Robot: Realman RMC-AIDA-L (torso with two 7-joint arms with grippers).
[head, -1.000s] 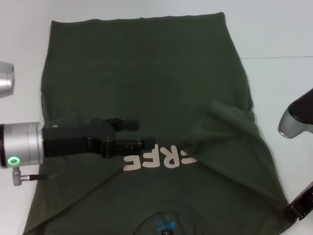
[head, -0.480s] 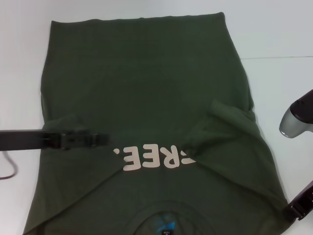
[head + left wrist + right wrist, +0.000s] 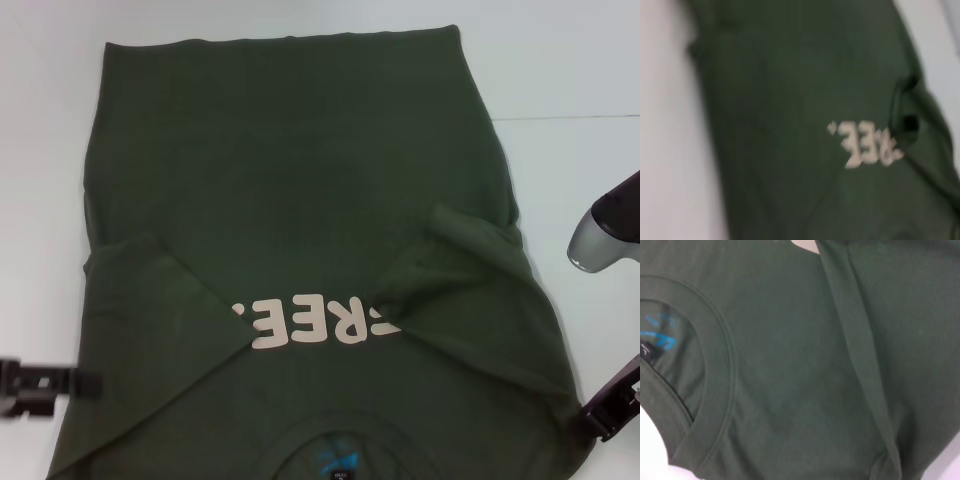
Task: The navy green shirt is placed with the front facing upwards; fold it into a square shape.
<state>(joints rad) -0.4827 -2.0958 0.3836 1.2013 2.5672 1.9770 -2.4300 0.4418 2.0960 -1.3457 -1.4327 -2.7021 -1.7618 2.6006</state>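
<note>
The navy green shirt (image 3: 300,180) lies flat on the white table, front up, collar (image 3: 340,455) nearest me with a blue label (image 3: 660,335) inside. Both sleeves are folded inward, the left one (image 3: 150,290) and the right one (image 3: 470,270), which covers part of the pale letters (image 3: 315,322). My left gripper (image 3: 45,385) hovers blurred at the shirt's near left edge. My right gripper (image 3: 610,408) is at the shirt's near right corner, mostly out of frame. The left wrist view shows the shirt (image 3: 790,100) and its letters (image 3: 867,147); the right wrist view shows the collar (image 3: 715,365).
The white table (image 3: 560,80) surrounds the shirt, with open surface at the far side and on the right. A silver link of my right arm (image 3: 600,240) hangs over the table to the right of the shirt.
My left gripper has pulled back from over the shirt's middle to its near left edge, uncovering more of the letters. The left sleeve stays folded in. The right arm has barely moved.
</note>
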